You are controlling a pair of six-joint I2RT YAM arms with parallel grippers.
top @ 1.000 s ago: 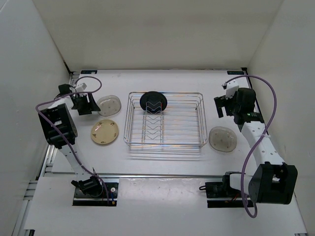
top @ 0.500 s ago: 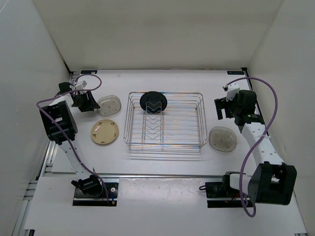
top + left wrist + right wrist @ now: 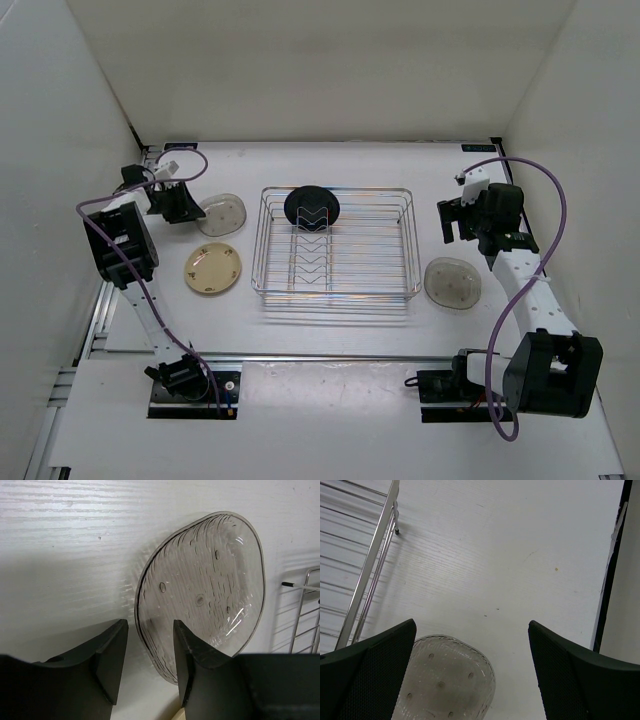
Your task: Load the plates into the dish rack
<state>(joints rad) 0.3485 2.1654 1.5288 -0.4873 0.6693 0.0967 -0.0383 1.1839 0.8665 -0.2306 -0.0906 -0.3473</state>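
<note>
A clear plate [image 3: 222, 213] [image 3: 205, 590] lies left of the dish rack [image 3: 335, 243]. My left gripper [image 3: 180, 205] [image 3: 149, 625] is open but narrow, its jaws astride the plate's near rim. One finger [image 3: 192, 655] is over the plate's inside and the other [image 3: 110, 655] is just outside the rim, with a sliver of table showing. A black plate [image 3: 311, 207] stands in the rack's far dividers. The cream plate [image 3: 213, 268] lies flat in front of the left gripper. My right gripper [image 3: 455, 220] [image 3: 471, 624] hangs wide open above the table, beyond a second clear plate [image 3: 452, 283] [image 3: 445, 680].
The rack's wire side [image 3: 370, 570] shows at the left of the right wrist view. White walls close in the table on the left, back and right. A black strip [image 3: 612, 565] runs along the table's right edge.
My left gripper's jaws have narrowed around the clear plate's rim and the gripper has shifted slightly towards the back. The right arm has barely moved.
</note>
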